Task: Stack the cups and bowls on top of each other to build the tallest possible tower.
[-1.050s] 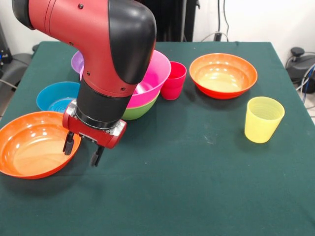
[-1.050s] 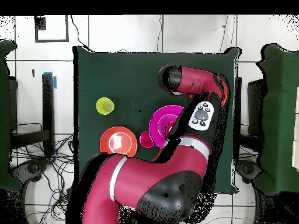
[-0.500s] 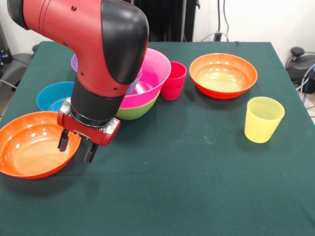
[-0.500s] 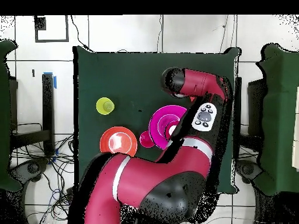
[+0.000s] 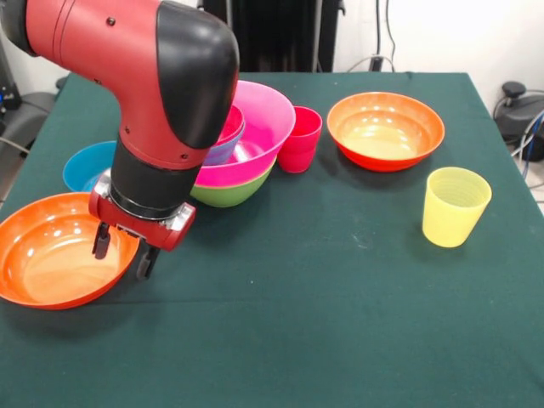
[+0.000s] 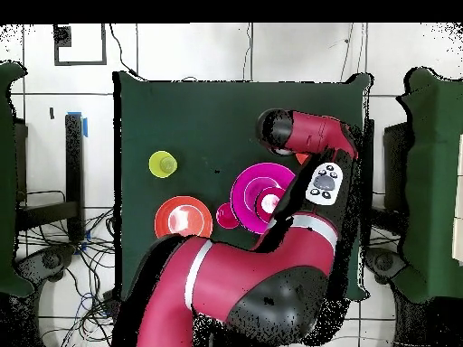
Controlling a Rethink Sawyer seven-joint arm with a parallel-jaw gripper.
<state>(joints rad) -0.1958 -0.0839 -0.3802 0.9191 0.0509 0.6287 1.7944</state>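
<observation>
Evidently the tower [image 5: 242,166] serves as the base of the build: the green bowl [image 5: 231,189] sits lowest on the table [image 5: 340,280], the big pink bowl [image 5: 255,136] nests in it, and a purple bowl [image 5: 223,140] lies inside, partly hidden by the arm. The red cup [image 5: 300,138] stands just beside the stack, the far orange bowl [image 5: 385,129] and yellow cup [image 5: 455,206] well apart from it. The gripper [image 5: 120,252] hangs over the right-hand rim of the near orange bowl [image 5: 51,255], its fingers spread and straddling that rim, one inside and one outside, clamping nothing. Whether they touch the rim I cannot tell. A blue bowl [image 5: 85,166] waits behind.
</observation>
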